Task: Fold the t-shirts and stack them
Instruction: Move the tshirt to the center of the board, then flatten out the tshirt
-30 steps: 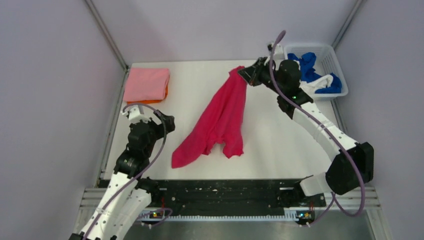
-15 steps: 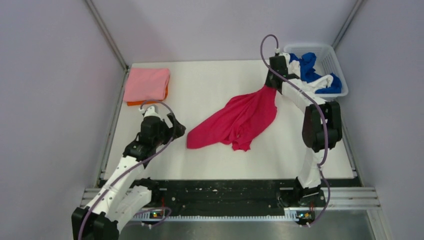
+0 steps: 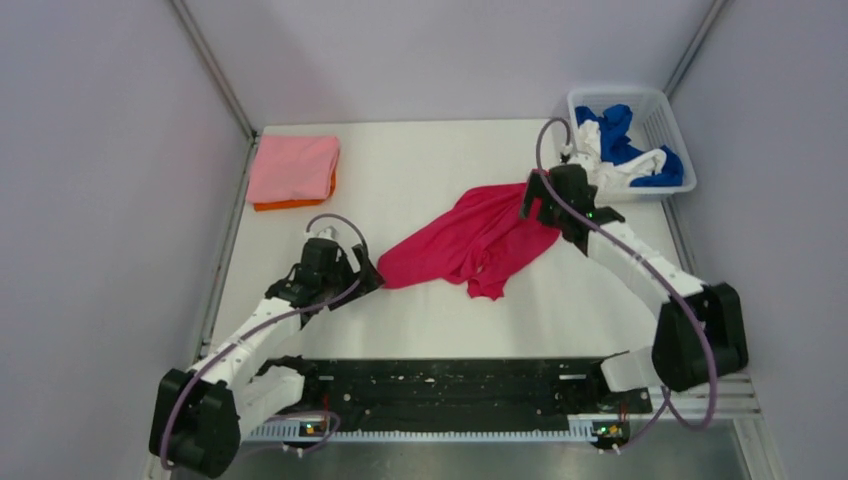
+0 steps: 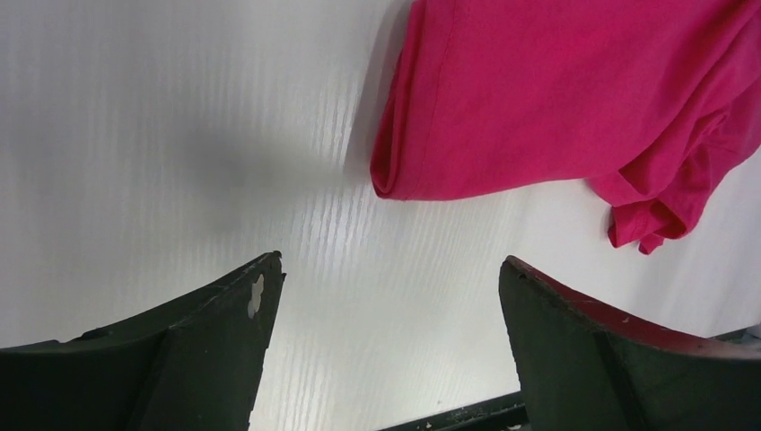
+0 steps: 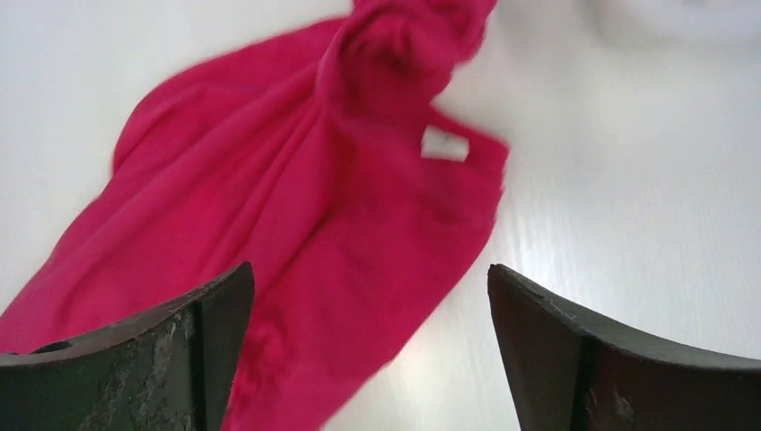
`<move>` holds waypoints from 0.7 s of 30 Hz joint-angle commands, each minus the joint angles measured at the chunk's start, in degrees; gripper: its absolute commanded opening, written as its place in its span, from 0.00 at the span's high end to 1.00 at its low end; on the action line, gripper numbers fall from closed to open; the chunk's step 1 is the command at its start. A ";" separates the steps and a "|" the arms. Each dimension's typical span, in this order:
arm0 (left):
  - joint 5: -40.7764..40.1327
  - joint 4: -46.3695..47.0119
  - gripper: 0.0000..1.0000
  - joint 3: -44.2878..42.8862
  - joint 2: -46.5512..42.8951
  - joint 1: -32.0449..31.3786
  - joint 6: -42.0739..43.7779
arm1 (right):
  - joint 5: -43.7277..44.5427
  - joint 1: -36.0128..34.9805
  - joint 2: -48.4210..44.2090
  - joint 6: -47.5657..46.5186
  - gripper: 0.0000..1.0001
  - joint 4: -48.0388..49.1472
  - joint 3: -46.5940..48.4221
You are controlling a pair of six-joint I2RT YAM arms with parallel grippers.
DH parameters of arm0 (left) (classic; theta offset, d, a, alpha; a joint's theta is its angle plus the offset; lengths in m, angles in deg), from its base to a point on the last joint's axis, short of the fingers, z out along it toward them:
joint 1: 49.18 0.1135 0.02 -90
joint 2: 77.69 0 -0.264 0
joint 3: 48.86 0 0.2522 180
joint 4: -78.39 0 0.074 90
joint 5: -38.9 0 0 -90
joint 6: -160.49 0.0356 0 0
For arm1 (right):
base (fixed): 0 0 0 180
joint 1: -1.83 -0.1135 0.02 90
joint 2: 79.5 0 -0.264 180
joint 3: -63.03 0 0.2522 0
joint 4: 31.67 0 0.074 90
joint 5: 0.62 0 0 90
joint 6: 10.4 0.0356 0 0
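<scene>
Crimson-pink t-shirt (image 3: 470,238) lies crumpled mid-surface (image 3: 400,170) | my left end effector (image 4: 390,263) spread wide, just beside its near corner | my right end effector (image 5: 368,269) spread wide over its far end

My left arm (image 3: 255,335) and my right arm (image 3: 640,265) are white tubes joined by chunky black parts. A thin purple cable (image 3: 336,216) loops along each arm. Both arms are bolted to a long black rail (image 3: 450,385), and a tiny green light (image 3: 313,428) glows just below it. My left gripper (image 4: 386,269) has dark, curved fingers (image 4: 206,350); one has a small white chip and the other a red edge. My right gripper (image 5: 370,274) has dark fingers (image 5: 135,368) too, scratched and worn.
</scene>
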 commanded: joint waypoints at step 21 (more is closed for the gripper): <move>-3.77 13.12 0.67 -12.70 33.60 -5.03 0.56 | -8.90 -25.59 -23.53 9.94 0.16 11.72 -35.20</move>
